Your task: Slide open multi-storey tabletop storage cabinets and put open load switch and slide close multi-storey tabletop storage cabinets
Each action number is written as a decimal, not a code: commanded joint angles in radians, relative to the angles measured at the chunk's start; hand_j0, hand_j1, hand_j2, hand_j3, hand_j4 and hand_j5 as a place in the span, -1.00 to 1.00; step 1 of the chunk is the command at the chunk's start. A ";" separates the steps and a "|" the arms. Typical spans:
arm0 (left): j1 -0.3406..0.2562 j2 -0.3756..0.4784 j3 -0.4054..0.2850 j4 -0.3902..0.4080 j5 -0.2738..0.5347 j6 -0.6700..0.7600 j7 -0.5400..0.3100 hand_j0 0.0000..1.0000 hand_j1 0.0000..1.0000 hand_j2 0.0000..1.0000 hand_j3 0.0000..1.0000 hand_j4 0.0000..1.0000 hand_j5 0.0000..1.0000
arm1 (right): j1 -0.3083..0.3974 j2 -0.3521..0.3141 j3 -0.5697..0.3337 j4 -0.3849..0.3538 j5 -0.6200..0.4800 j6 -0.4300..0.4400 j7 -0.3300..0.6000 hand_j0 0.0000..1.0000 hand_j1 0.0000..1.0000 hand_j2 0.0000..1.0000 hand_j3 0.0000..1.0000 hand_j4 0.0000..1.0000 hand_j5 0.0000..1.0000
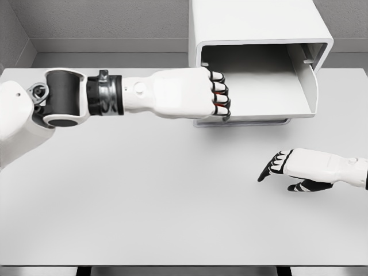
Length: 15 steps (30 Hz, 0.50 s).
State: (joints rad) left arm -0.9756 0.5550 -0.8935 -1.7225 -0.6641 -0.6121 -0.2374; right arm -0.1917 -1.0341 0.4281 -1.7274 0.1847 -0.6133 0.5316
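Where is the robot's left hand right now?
In the head view, the left hand reaches across the table to the left edge of the open drawer, upper centre.

1. A wide table (172, 218) fills most of the view, its top a pale, matte grey-white with a straight front edge.
2. Below that front edge runs a light grey strip of floor (184, 271), broken by dark table legs.
3. Behind the table stands a grey back wall (109, 20) with a fine, grainy texture.
4. A side wall (12, 29) of the same grey meets it at the left corner.
5. The light is soft and even, leaving only faint shadows on the tabletop.
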 commanded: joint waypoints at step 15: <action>-0.043 -0.115 -0.010 0.124 0.001 0.001 -0.034 0.08 0.08 0.08 0.08 0.08 0.08 | 0.000 -0.001 0.000 0.002 -0.007 0.002 -0.001 0.53 0.53 0.53 0.53 0.53 0.53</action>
State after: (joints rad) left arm -1.0232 0.4561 -0.9035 -1.6122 -0.6681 -0.6122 -0.2638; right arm -0.1917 -1.0341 0.4278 -1.7254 0.1847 -0.6132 0.5314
